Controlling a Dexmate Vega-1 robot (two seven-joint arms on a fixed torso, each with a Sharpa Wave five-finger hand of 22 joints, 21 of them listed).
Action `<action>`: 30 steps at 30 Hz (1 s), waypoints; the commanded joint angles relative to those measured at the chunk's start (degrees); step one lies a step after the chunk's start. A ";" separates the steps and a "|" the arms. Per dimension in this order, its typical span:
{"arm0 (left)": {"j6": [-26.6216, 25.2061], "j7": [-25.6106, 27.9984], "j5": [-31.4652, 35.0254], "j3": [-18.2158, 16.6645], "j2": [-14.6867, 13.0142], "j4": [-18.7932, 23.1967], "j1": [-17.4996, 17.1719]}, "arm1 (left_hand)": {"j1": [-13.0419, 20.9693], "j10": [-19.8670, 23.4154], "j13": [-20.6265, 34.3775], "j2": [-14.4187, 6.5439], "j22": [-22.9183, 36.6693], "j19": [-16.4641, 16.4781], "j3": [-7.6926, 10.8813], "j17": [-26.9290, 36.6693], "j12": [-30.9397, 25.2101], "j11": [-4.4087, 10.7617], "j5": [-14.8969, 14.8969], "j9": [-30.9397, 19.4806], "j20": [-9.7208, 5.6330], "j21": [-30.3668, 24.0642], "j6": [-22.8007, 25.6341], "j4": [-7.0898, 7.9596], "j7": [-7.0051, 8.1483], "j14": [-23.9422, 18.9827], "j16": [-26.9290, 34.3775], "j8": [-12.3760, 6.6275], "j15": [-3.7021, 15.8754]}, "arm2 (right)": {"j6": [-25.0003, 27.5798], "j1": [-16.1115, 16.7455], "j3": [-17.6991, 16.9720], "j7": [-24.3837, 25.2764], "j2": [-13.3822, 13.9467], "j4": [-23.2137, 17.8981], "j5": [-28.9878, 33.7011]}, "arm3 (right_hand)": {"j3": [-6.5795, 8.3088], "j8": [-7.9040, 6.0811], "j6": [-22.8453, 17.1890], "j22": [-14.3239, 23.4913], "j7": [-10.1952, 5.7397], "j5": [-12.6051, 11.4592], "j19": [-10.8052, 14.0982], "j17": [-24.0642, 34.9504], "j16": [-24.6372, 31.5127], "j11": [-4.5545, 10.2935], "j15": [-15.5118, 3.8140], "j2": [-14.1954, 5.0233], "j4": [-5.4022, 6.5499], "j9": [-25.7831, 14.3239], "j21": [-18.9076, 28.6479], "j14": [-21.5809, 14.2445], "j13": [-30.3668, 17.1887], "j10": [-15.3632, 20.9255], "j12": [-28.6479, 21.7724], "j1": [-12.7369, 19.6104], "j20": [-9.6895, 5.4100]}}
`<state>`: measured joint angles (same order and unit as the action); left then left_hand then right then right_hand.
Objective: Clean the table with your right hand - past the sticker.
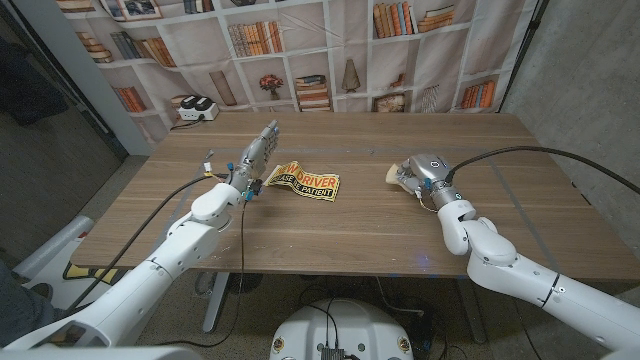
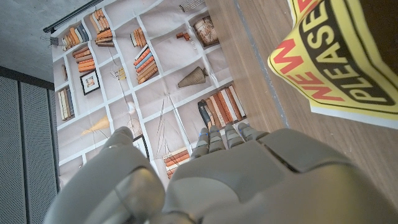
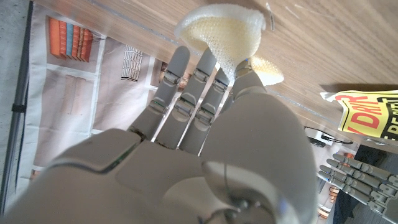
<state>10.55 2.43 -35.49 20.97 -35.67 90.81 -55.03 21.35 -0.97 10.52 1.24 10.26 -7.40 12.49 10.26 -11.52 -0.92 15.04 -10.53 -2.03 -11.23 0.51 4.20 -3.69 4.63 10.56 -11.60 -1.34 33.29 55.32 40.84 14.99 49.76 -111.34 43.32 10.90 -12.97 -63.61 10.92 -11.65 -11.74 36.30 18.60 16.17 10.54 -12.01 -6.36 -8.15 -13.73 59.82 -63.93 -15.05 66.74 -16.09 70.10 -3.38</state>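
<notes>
Nearest, both arms reaching in from the bottom corners over the wooden table [image 1: 330, 235]. On the right, right hand [image 1: 422, 172] at mid-table, back up, fingers stretched forward and pressed on a pale yellow sponge [image 1: 397, 176]; from the wrist, sponge [image 3: 225, 36] seen bulging out past the fingertips [image 3: 177, 59], so gripping or pinning the sponge against the wood. On the left, left hand [image 1: 257, 156] standing on its edge, fingers straight and close together, holding nothing, open. Between the hands, yellow and black sticker [image 1: 303, 181] lying rippled on the table, just beside the left hand and well apart from the sponge; near corner slightly lifted in the left wrist view [image 2: 339, 56]. Farther back, a white charger [image 1: 194, 109] at the far left corner, then a bookshelf backdrop [image 1: 330, 50].
</notes>
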 commanded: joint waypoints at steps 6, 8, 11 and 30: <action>0.05 0.69 -0.06 -0.81 -0.62 0.92 -0.84 | 0.31 -0.24 0.22 -0.13 0.19 -0.47 -0.28 0.10 -0.03 -0.08 -0.25 -0.18 0.01 -0.26 0.31 -0.12 -0.06 0.29 0.11 0.33 0.12 | -3.83 -4.97 3.47 -3.61 -4.35 6.89 2.50 | 0.13 -0.22 0.31 0.11 -0.03 0.13 0.80 -0.08 0.08 0.18 -1.85 -0.53 0.13 -0.33 0.33 -0.67 -0.32 0.46 -0.35 0.00 -8.20; 0.11 0.96 0.00 -1.02 -0.80 1.24 -1.13 | 0.33 -0.30 0.22 -0.14 0.19 -0.48 -0.29 0.10 0.00 -0.05 -0.25 -0.18 0.00 -0.26 0.29 -0.12 -0.05 0.30 0.10 0.33 0.11 | -4.09 -5.68 3.80 -4.21 -4.84 7.78 2.53 | 0.12 -0.23 0.33 0.09 -0.03 0.17 0.79 -0.09 0.08 0.18 -1.85 -0.53 0.16 -0.35 0.30 -0.71 -0.35 0.45 -0.36 -0.01 -8.18; 0.17 1.12 0.03 -1.23 -0.97 1.50 -1.34 | 0.36 -0.32 0.22 -0.17 0.19 -0.51 -0.33 0.10 0.00 0.10 -0.27 -0.18 0.03 -0.26 0.28 -0.11 -0.05 0.30 0.10 0.34 0.11 | -4.55 -6.63 4.17 -4.59 -5.64 9.12 2.38 | 0.12 -0.22 0.39 0.05 -0.01 0.20 0.75 -0.07 0.12 0.18 -1.85 -0.52 0.15 -0.40 0.23 -0.77 -0.38 0.44 -0.37 0.02 -8.18; -0.03 -0.03 -0.14 -0.95 -0.73 -0.16 -0.03 | 0.49 -0.25 0.22 -0.28 0.19 -0.49 -0.50 0.10 -0.02 0.01 -0.36 -0.18 -0.03 -0.29 0.38 -0.09 -0.08 0.23 0.13 0.31 0.19 | -4.38 -11.60 5.69 -4.67 -8.91 15.54 1.68 | 0.07 -0.18 0.74 -0.01 0.00 0.41 0.81 -0.04 0.11 0.19 -1.85 -0.53 0.23 -0.63 0.10 -0.82 -0.59 0.28 -0.43 0.12 -8.19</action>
<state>10.42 3.39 -35.50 19.71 -36.81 92.00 -56.19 21.57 -0.97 10.52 1.02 10.26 -7.40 12.16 10.26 -11.52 -0.92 14.83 -10.53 -2.03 -11.23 0.51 4.20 -3.69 4.63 10.56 -11.60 -1.34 28.83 46.68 45.54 10.32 42.72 -99.63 45.51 10.90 -12.81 -63.11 10.94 -11.57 -11.51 36.62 18.44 16.17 10.65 -12.18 -6.37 -8.14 -14.26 59.82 -64.09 -15.34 66.85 -16.12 70.04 -3.69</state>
